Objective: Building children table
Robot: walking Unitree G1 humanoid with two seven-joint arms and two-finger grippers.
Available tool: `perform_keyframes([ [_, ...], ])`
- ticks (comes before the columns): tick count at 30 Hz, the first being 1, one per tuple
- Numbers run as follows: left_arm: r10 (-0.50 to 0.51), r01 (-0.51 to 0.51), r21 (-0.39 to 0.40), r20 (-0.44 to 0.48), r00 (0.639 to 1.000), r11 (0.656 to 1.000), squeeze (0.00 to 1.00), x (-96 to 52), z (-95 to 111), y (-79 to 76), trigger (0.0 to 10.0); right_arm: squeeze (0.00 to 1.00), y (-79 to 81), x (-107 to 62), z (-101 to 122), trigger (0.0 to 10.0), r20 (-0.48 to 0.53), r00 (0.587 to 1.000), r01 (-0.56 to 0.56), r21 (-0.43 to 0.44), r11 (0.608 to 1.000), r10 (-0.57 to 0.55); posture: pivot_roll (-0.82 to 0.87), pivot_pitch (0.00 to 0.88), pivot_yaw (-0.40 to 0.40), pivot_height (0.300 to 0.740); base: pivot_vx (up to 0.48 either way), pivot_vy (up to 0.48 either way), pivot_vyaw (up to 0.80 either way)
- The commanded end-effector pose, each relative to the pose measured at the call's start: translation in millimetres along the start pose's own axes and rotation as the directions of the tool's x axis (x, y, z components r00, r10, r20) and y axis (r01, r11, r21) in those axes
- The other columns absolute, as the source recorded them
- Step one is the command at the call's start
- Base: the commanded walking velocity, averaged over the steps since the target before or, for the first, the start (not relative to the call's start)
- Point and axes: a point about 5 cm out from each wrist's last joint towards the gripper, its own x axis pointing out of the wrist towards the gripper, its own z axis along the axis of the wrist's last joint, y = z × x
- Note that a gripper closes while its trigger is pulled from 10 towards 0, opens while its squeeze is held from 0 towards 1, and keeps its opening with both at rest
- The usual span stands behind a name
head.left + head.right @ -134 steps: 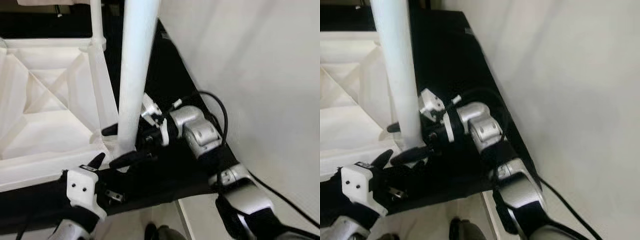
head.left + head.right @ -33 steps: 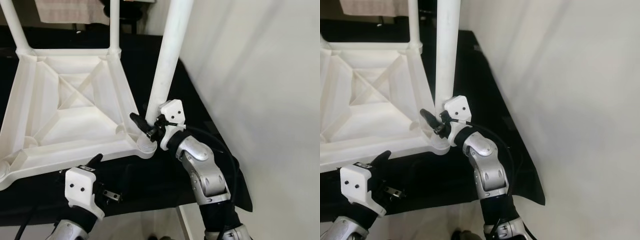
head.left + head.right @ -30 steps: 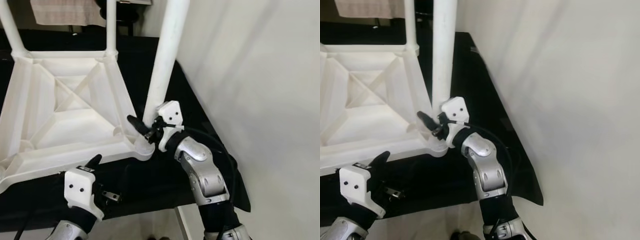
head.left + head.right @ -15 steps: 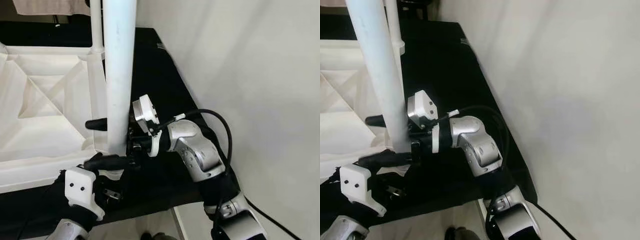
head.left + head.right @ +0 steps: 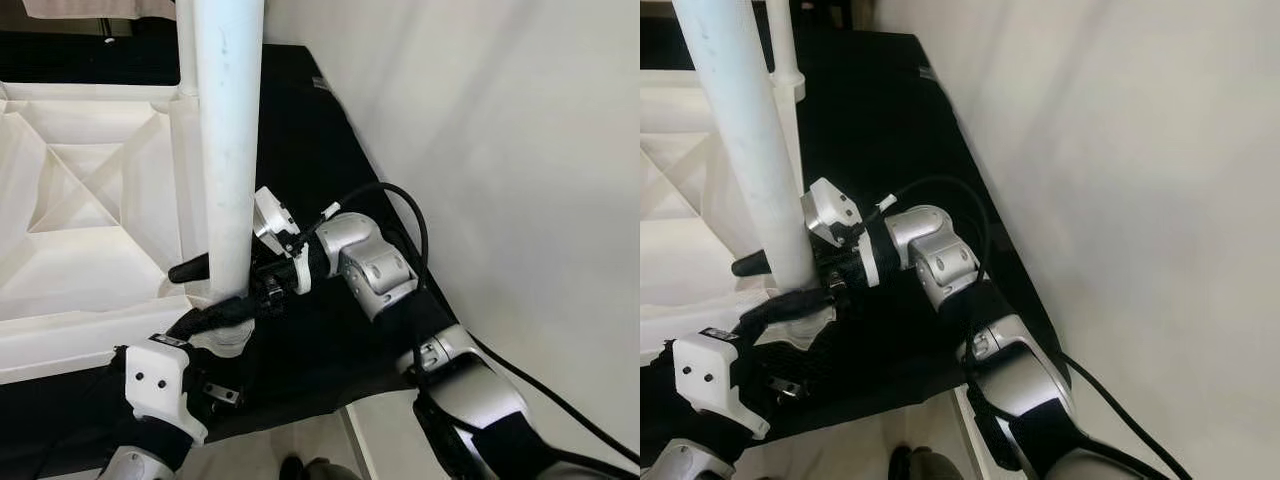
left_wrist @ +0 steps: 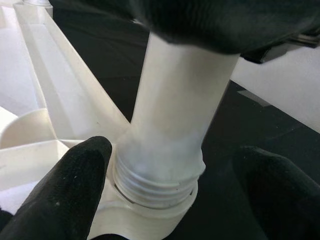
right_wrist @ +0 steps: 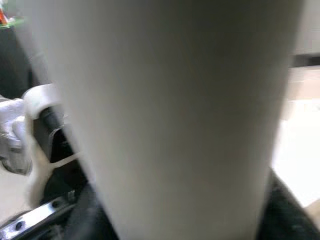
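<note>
At the near right corner of the upturned white table top (image 5: 90,215), which lies on a black-draped bench (image 5: 330,180), we clasp the white leg (image 5: 228,150) low down with our right gripper (image 5: 215,285), its threaded foot seated in the corner socket (image 6: 150,200). Our left gripper (image 6: 165,165) waits open, fingers astride that socket. We judge the plastic leg light, stiff and slick, so gripping low near the thread suits turning it.

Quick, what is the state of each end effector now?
Left end effector: open, fingers either side of the white table leg base.
Right end effector: shut on the white table leg.
</note>
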Motion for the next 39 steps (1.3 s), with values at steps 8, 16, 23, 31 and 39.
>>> perform_keyframes([
  [8, -0.001, 0.001, -0.01, -0.01, 1.0, 1.0, 0.0, 0.6, -1.4, -2.0, 10.0, 0.0, 5.7, -34.9, -24.5, 0.0, 0.012, 0.963, 0.267, 0.117, 0.957, -0.27, 0.04, 0.211, -0.22, 0.74, 0.0, 0.0, 0.0],
  [16, 0.001, -0.001, -0.006, -0.01, 1.0, 1.0, 0.0, 0.7, -1.5, 2.6, 10.0, 0.0, 46.3, -30.7, -83.6, 0.0, -0.348, 0.495, 0.868, 0.227, 0.441, -0.796, 0.02, 0.203, -0.216, 0.74, 0.0, 0.0, 0.0],
  [23, -0.005, 0.005, 0.006, -0.014, 1.0, 1.0, 0.0, 6.4, -6.6, 9.8, 10.0, 0.0, 49.7, -37.9, -80.3, 0.0, -0.345, 0.314, 0.949, 0.125, 0.288, -0.885, 0.01, 0.164, -0.198, 0.74, 0.0, 0.0, 0.0],
  [31, 0.013, -0.013, 0.015, -0.003, 1.0, 1.0, 0.0, 6.8, -5.7, 12.0, 10.0, 0.0, 52.2, -30.4, -71.4, 1.0, -0.357, 0.268, 0.963, 0.106, 0.246, -0.895, 0.02, 0.151, -0.203, 0.74, 0.0, 0.0, 0.0],
  [39, 0.0, 0.0, 0.006, -0.004, 1.0, 1.0, 0.0, 6.6, -6.1, 9.3, 10.0, 1.0, 34.4, -10.4, -31.0, 10.0, -0.044, 0.714, 0.684, 0.258, 0.682, -0.699, 0.03, 0.153, -0.205, 0.74, 0.0, 0.0, 0.0],
])
